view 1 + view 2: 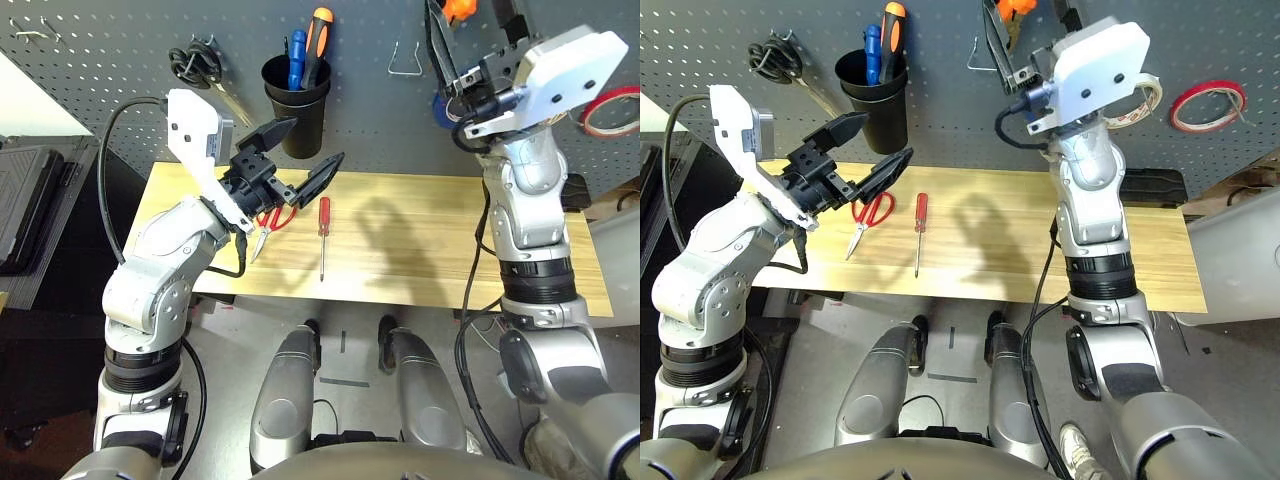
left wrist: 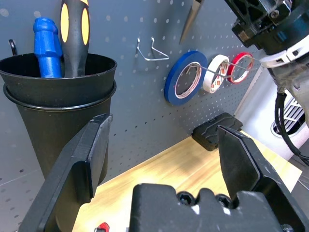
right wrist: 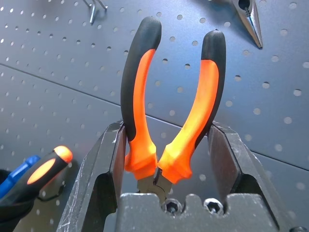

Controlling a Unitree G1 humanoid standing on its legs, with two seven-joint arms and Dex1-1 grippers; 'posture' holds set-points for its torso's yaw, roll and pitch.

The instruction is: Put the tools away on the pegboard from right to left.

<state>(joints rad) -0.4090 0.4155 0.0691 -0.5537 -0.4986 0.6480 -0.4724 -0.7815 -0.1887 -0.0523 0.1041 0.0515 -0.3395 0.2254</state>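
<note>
The right end effector [image 3: 166, 145] is gripping the orange-and-black-handled pliers [image 3: 171, 104], its two fingers pressing against the outsides of the handles near the pivot, handles pointing away from the wrist toward the pegboard [image 1: 120, 60]. The right arm is raised high in front of the far wall panel, holding the pliers up near the top edge of the head views, just right of an empty wire hook [image 1: 405, 58].

The left end effector [image 1: 300, 155] is standing wide open and gripping nothing, hovering above the far left part of the counter [image 1: 420, 250], just in front of the black cup [image 1: 297, 105] mounted on the pegboard. The cup is holding a blue-handled tool [image 2: 47, 47] and an orange-and-black screwdriver [image 1: 318, 40].

On the counter, the red-handled scissors [image 1: 870, 215] are lying at the left, partly under the left end effector, and the slim red-handled screwdriver [image 1: 323, 235] is lying just right of them, its shaft pointing toward the near edge.

The thin red tape ring [image 1: 1207, 104] is hanging on the pegboard at the far right. A white tape roll [image 2: 216, 72] and a blue tape roll [image 2: 186, 77] are hanging to its left. Black-handled scissors [image 1: 200, 65] are hanging at the left of the cup.
</note>
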